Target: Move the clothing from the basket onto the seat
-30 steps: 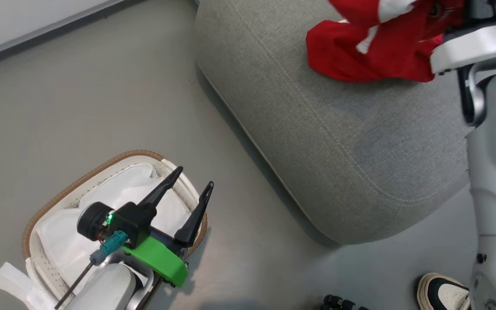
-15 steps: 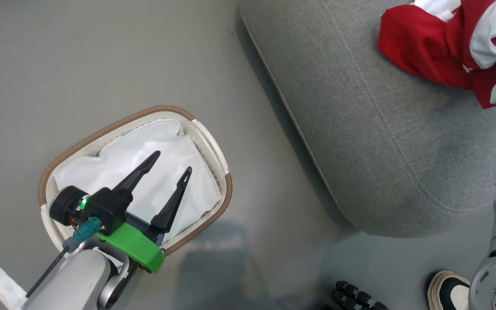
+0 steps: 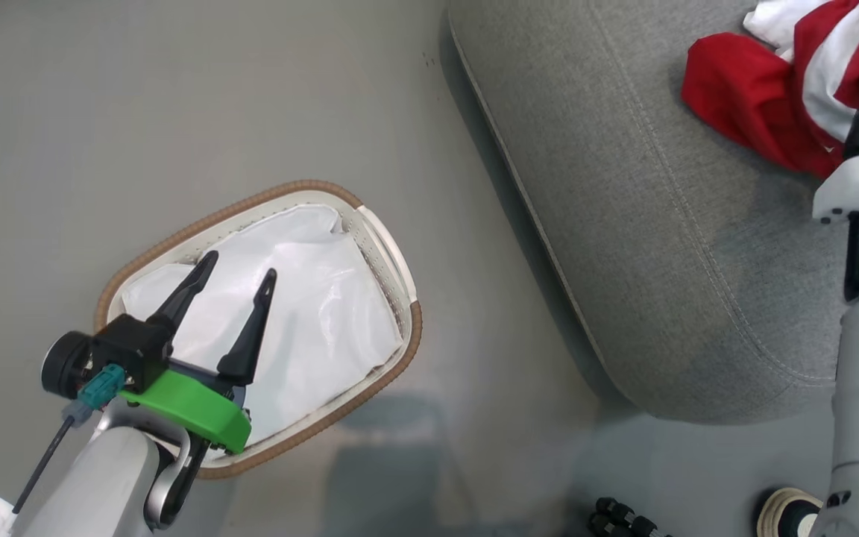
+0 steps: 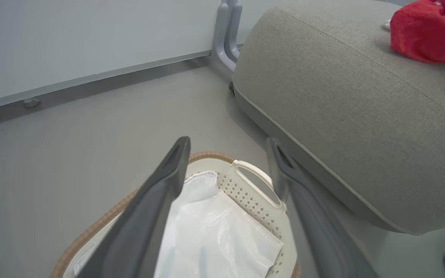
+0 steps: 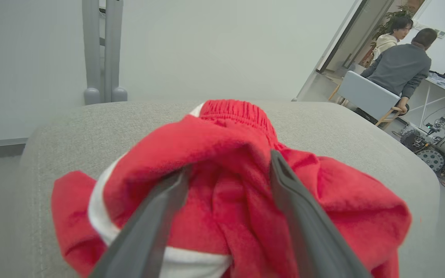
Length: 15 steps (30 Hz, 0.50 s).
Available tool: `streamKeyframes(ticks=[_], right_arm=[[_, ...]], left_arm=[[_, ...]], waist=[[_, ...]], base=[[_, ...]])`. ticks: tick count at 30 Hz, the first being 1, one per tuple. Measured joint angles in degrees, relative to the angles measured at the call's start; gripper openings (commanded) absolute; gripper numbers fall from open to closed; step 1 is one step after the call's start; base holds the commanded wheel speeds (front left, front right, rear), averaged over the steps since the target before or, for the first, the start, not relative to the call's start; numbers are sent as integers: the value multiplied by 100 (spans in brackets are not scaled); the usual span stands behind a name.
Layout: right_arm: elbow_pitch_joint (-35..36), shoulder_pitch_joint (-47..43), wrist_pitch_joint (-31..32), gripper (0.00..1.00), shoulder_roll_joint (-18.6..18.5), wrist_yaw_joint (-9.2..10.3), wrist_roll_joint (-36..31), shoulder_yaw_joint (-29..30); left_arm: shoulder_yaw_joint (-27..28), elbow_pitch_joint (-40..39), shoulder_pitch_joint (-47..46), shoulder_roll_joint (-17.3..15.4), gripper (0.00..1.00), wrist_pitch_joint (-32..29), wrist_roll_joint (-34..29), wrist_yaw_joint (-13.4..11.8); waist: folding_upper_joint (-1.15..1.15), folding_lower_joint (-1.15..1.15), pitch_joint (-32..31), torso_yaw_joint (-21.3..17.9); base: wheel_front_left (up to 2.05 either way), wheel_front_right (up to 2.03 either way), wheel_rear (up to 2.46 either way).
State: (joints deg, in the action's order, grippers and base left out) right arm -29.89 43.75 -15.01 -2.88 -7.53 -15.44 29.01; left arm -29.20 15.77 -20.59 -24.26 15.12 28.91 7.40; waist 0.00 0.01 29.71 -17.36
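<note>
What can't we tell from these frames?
- Head view: basket floor, covered by the white liner and partly by the left gripper.
- Head view: clothing cut off by the top and right edges, so piece count unclear.
- Right wrist view: whether the right gripper touches the clothing; it overlaps the folds.

Clothing (image 3: 743, 112) on seat (image 3: 661, 224), basket (image 3: 309, 184) on floor (image 3: 176, 89)

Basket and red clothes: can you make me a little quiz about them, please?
1. True or false: the clothing lies on the seat.
2. What lies inside the basket? A) red clothing B) a white liner sheet C) a shoe
3. Is the left gripper, above the basket, open or shut?
Key: 1 true; 2 B; 3 open.
</note>
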Motion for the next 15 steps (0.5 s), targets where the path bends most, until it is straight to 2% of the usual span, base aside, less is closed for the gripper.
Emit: streamKeyframes(ticks=[7, 15], right_arm=[[948, -964, 0, 100, -5, 0, 690, -929], [1276, -1699, 1, 100, 12, 0, 1356, -2064]], left_arm=[[697, 324, 316, 341, 100, 0, -99, 0], [1701, 533, 636, 745, 100, 1, -586, -36]], waist=[[0, 0, -480, 15], [0, 0, -1017, 183]], base=[[0, 0, 0], [0, 0, 0]])
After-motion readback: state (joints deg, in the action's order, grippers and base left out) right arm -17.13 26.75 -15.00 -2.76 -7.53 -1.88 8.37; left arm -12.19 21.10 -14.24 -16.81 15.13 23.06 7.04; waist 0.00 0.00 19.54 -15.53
